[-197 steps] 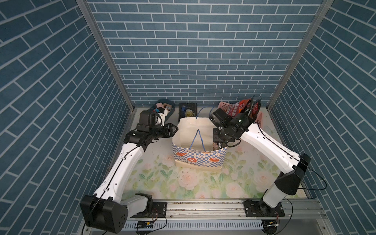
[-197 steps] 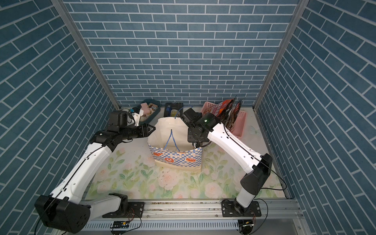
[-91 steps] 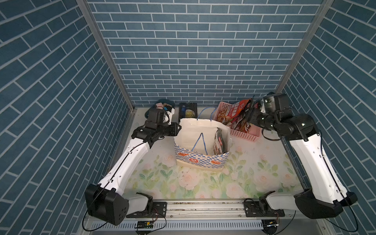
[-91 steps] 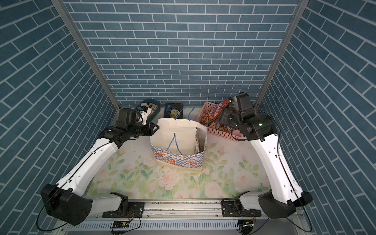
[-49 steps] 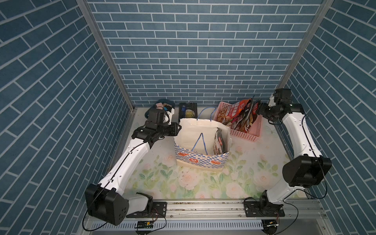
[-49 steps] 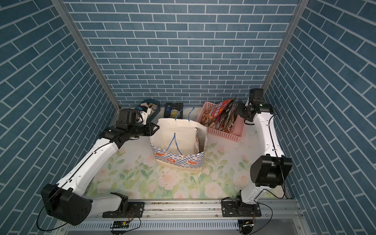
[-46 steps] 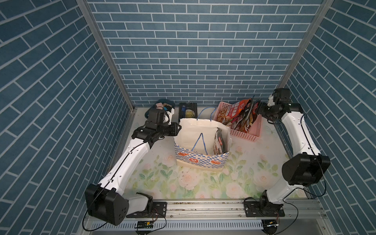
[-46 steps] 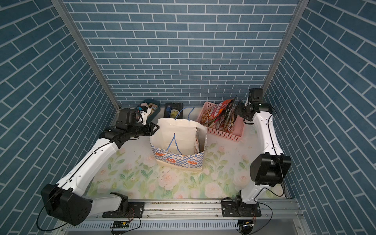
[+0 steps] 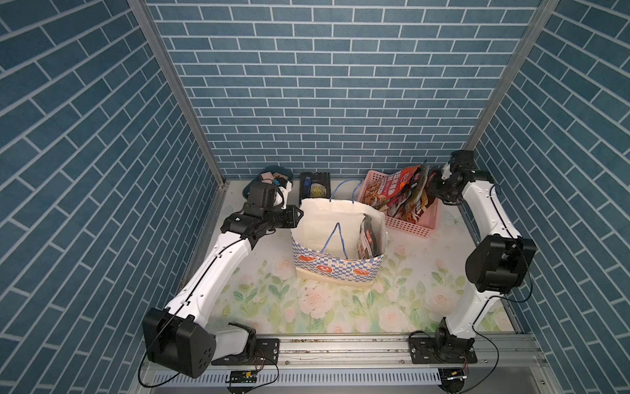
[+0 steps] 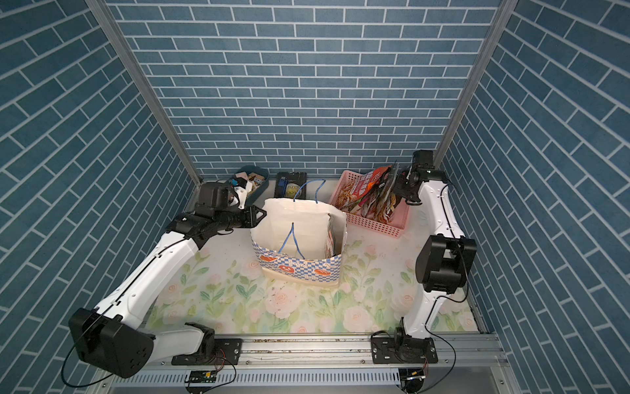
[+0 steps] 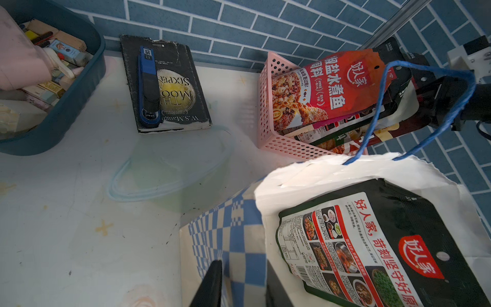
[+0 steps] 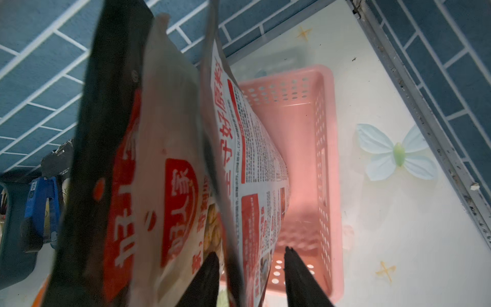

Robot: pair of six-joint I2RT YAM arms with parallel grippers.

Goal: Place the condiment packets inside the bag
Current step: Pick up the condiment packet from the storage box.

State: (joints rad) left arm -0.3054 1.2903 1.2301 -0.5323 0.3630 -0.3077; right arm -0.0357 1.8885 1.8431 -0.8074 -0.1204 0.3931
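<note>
1. Most condiment packets point(image 9: 405, 196) stood in the pink basket point(image 9: 409, 232) at the bench's far right corner; one packet point(image 9: 367, 238) sat inside the bag point(image 9: 327, 269), mid-bench.
2. The right gripper point(image 12: 249, 252) straddled a packet's edge, jaws half apart (not clamped).
3. The left gripper point(image 9: 297, 217) pinched the bag's wall, probably to hold it open.

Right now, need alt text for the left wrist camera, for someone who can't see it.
The left tool clamps the side wall of a white paper bag with a black packet inside. Beyond it, a pink basket holds more packets; a black book and a dark blue tub sit along the brick wall.
</note>
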